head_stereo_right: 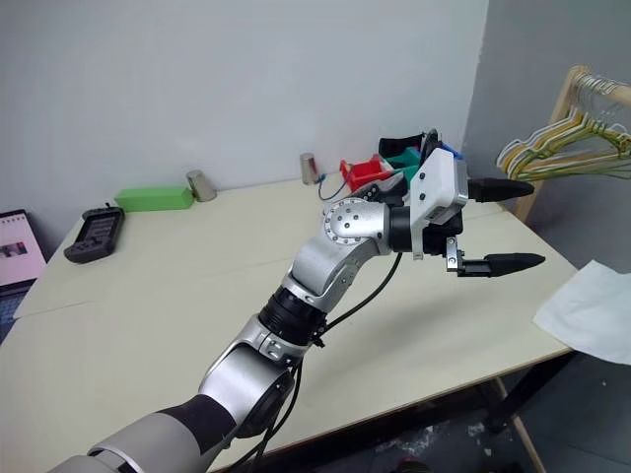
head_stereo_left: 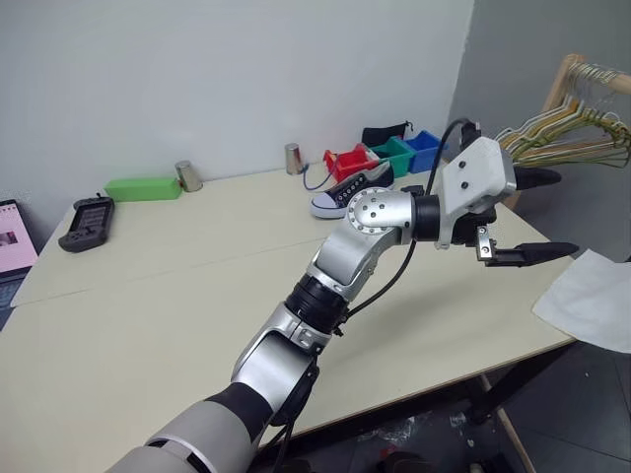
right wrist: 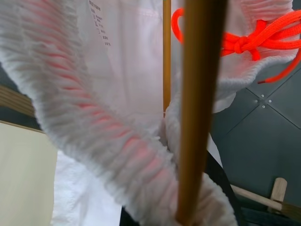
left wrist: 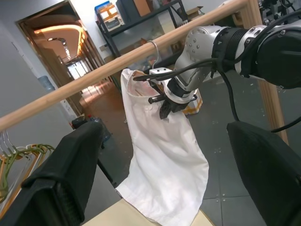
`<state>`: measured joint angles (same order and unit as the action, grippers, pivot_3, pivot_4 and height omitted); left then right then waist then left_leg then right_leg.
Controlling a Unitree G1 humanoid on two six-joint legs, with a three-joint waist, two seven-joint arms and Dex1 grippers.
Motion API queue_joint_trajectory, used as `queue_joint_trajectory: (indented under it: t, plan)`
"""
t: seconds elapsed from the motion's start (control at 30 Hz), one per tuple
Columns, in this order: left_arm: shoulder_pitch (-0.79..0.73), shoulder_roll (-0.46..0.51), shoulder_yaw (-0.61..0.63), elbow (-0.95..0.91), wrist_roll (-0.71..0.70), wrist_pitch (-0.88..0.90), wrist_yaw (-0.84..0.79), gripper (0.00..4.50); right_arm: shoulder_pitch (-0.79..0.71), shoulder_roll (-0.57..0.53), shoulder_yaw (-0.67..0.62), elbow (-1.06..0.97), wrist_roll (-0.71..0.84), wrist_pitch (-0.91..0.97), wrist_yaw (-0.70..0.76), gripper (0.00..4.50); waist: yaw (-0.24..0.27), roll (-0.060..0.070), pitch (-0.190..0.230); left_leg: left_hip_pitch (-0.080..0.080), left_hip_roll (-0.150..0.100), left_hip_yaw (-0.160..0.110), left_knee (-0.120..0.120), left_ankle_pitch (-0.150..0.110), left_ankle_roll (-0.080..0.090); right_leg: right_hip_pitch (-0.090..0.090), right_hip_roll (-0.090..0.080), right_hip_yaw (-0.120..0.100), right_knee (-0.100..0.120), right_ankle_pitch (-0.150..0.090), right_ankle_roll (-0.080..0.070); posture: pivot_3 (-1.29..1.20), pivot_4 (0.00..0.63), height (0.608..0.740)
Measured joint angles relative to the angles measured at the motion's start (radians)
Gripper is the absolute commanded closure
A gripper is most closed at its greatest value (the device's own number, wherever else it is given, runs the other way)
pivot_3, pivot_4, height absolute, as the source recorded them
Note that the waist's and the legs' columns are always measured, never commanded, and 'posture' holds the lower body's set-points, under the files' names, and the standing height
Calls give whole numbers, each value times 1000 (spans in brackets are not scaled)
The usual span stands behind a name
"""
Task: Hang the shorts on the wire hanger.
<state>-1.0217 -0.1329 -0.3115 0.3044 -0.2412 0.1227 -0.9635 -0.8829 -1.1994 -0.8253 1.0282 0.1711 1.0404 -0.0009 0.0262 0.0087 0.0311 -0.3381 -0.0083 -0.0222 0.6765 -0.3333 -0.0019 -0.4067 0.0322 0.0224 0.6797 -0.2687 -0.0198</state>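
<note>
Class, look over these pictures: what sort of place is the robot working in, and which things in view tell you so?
Probably an office or lab set up for testing. A long table carries storage bins, a sneaker and a handheld device; a wooden clothes rail stands beside it, and a corridor with shelving lies beyond.

One pair of shorts (left wrist: 160, 155) is counted, on one wire hanger (right wrist: 201, 94), under one wooden rail (left wrist: 117, 61). One bunch of further hangers (head_stereo_left: 567, 123) is seen; how many are in it cannot be told. On the bench (head_stereo_left: 197, 296), two metal cups are counted (head_stereo_left: 188, 175) (head_stereo_left: 293, 158). Three small bins are counted: one red (head_stereo_left: 352, 160), one green (head_stereo_left: 394, 153) and one blue (head_stereo_left: 426, 146). One sneaker (head_stereo_left: 345, 194), one flat green box (head_stereo_left: 144, 187) and one black handheld device (head_stereo_left: 87, 223) are counted. One laptop (head_stereo_left: 15, 251) is seen at the bench's edge.
</note>
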Motion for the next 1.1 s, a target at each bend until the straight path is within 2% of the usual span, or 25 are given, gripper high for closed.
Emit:
queue_joint_trajectory:
  t: [0.3,0.5,0.57,0.73,0.9,1.1]
  plan:
    - [0,-1,0,0,0,0,2,0,50,3,71,-34,9,-26,0,1529,0,0,0,0,0,0,0,0,0,0,0,1,0,0,0,106,0,740]
    - [0,2,-2,0,1,1,1,0,98,34,112,-162,9,-8,-16,90,1,0,0,0,0,0,0,0,0,0,0,1,0,0,0,115,0,740]
    - [3,5,-2,-3,1,2,1,0,126,63,112,-243,8,20,-29,40,2,0,0,1,0,-1,0,0,0,0,0,2,0,0,1,115,0,740]
    - [10,8,-2,-12,0,5,13,0,208,217,53,-652,5,230,-109,40,6,1,0,5,1,-4,0,0,0,0,0,10,2,-1,2,111,0,740]
    - [10,16,-1,-19,0,6,12,0,231,291,30,-941,-34,386,-147,40,8,1,0,7,0,-3,-1,0,0,0,1,18,2,0,7,102,0,740]
    - [10,21,-1,-19,0,6,10,0,238,361,30,-1141,-72,483,-153,40,6,1,0,8,-2,-1,-1,-3,5,0,0,22,0,2,11,98,0,740]
